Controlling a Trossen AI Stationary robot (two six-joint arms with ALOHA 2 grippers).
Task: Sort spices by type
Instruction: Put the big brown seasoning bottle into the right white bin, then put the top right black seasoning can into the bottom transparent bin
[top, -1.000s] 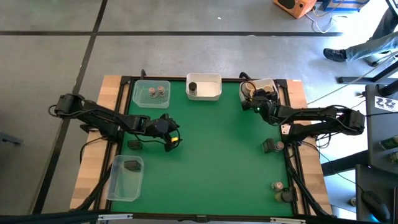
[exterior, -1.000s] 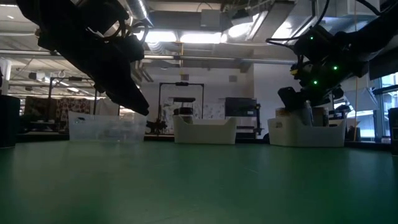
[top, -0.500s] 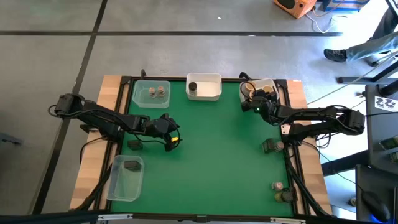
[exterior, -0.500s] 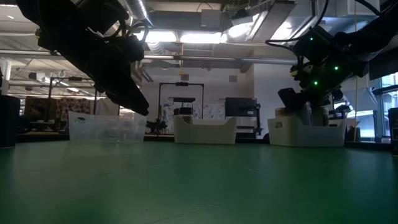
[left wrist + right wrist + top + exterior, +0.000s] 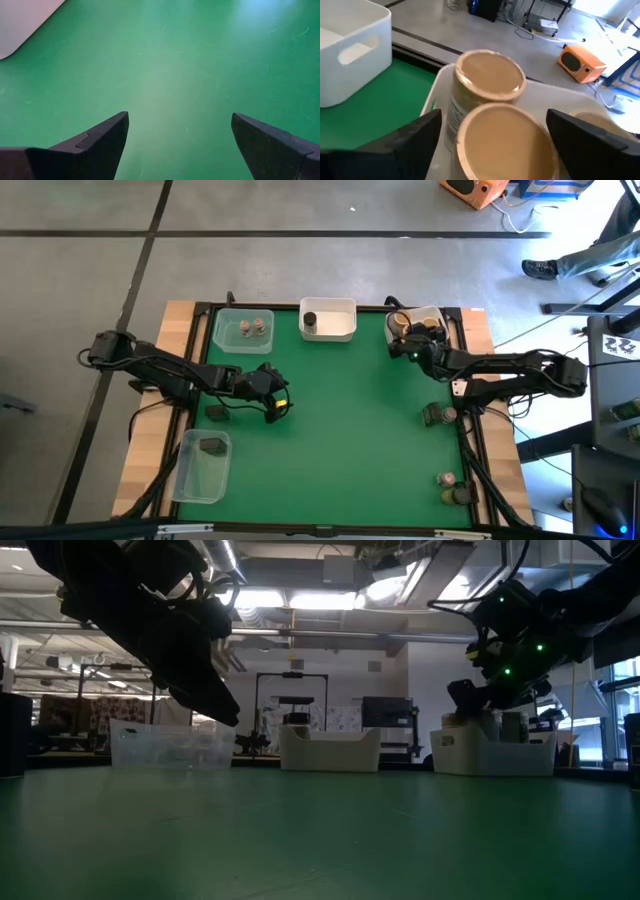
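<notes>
The right gripper (image 5: 408, 346) is positioned over the white rectangular tub (image 5: 437, 314) at the far right corner of the green bench (image 5: 340, 430). Its dark fingers (image 5: 415, 137) are seen spread wide in the right wrist view, straddling the nearest of three tan-lidded round jars (image 5: 490, 80) standing inside that tub; no contact with the fingers can be made out. The left gripper (image 5: 276, 406) is held above bare green mat left of centre, fingers (image 5: 100, 142) wide apart with nothing between them. A clear tub (image 5: 243, 330) at the far left is loaded with two grey-lidded jars (image 5: 252, 328). A white tub (image 5: 328, 320) at far centre contains one dark cylinder (image 5: 310, 320). A second clear tub (image 5: 201, 466) at the near left holds one dark blocky container (image 5: 211, 446), and another dark block (image 5: 216, 413) is seen loose on the bench just beyond it. Unsorted spices are left along the right edge: a pair (image 5: 438, 416) mid-way and a pair (image 5: 453, 488) near the front corner.
</notes>
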